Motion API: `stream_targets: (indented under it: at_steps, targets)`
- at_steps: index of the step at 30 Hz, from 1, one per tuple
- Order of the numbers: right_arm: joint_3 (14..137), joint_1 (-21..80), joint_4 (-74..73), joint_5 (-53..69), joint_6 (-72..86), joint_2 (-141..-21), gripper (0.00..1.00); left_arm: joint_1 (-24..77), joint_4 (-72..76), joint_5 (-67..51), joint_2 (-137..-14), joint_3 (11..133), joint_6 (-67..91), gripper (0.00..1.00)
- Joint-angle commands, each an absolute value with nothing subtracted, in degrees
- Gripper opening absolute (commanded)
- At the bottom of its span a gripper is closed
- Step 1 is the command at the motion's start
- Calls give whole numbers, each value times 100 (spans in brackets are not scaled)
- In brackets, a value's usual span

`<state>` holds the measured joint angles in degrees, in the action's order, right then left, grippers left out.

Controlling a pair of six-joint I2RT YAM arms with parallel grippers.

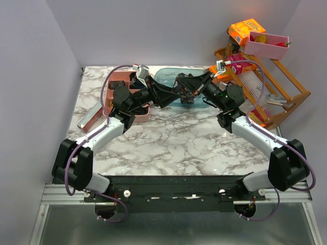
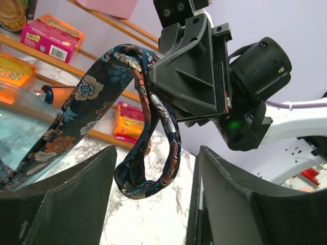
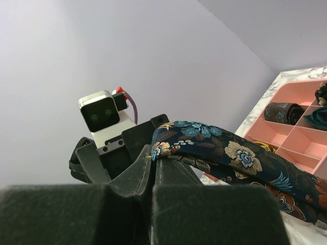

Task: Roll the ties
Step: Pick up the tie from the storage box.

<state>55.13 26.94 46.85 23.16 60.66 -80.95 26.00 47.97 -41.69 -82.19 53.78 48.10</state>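
From above, the marble counter (image 1: 173, 148) was hemmed by lilac walls (image 1: 153, 30) on the left, back and right. Its near half gave open room between the two arms. The far edge was crowded, with a pink organizer (image 1: 118, 76) at far left and a blue-green bin (image 1: 166, 74) in the middle. A wooden rack (image 1: 291, 92) stood at the right edge, and a flat pinkish slab (image 1: 92, 115) lay by the left edge. Both arms reached inward and met over the bin, the left tool (image 1: 171, 97) and right tool (image 1: 185, 91) almost tip to tip. Their jaws could not be read from this height.

In the left wrist view, the left tool's fingers (image 2: 66, 204) stood wide apart and gripped nothing. The tie (image 2: 92, 97), dark with pale flowers, hung from the right tool above them. One length sloped down to the view's left toward the bin. The other end curled into a loop that dropped into the gap between the fingers. It hung just beside the finger on the view's left and clear of the other; contact with the nearer one could not be told. Marble showed below the loop, and the rack's shelves with bright boxes (image 2: 48, 38) lay behind.

In the right wrist view, the right tool's fingers were pressed together with the tie clamped between their tips. The cloth ran off to the right and downward, toward the organizer. One of the organizer's compartments held a dark roll (image 3: 286, 112). The left arm's white camera (image 3: 99, 115) sat just behind the clamped end, and bare wall filled the upper view.
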Motion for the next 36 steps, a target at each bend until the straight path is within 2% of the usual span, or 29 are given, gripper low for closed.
stream_targets:
  at_steps: [1,2,4,5,8,9,10,12,13,15,16,18,19,25,30,36]
  targets:
    - [5484,2698,4922,2408,6100,-8121,0,2610,4957,-4394,-8183,5484,4860,64]
    - [5502,2690,4922,2417,6108,-8130,0,2619,4940,-4421,-8183,5502,4852,49]
    - [5528,2690,4922,2417,6100,-8147,0,2619,4896,-4482,-8183,5546,4852,33]
    - [5528,2698,4904,2443,6091,-8156,0,2619,4869,-4543,-8183,5563,4852,17]
    - [5589,2698,4887,2522,6047,-8183,2,2610,4703,-4596,-8121,5607,4747,0]
    - [5607,2698,4878,2549,6012,-8191,3,2610,4485,-4588,-8043,5634,4694,0]
    - [5625,2698,4808,2584,5986,-8200,9,2610,4317,-4579,-7990,5703,4502,0]
    - [5643,2690,4668,2689,5819,-8174,24,2602,3408,-4431,-7728,5844,4107,0]
    - [5634,2689,4449,2716,5731,-8130,38,2602,3036,-4343,-7612,6001,3870,0]
    - [5538,2689,4080,2637,5451,-8025,53,2602,1958,-4028,-7253,6195,3131,0]
    - [5476,2689,3582,2524,5371,-7955,68,2602,1664,-3947,-7120,6335,2929,0]
    - [5153,2689,3341,2234,5126,-7691,78,2602,910,-3771,-6779,6451,2410,0]
    - [5037,2689,3148,2145,5054,-7612,86,2602,679,-3736,-6672,6564,2252,0]
    - [4501,2672,2427,1697,4623,-7084,99,2610,-939,-3586,-5934,6864,1600,0]
    - [4386,2654,2399,1836,4798,-7136,100,2610,-1887,-3463,-5249,6882,1319,0]
    - [4465,2654,2636,2328,5298,-7725,100,2610,-2583,-3559,-4607,7101,1160,0]
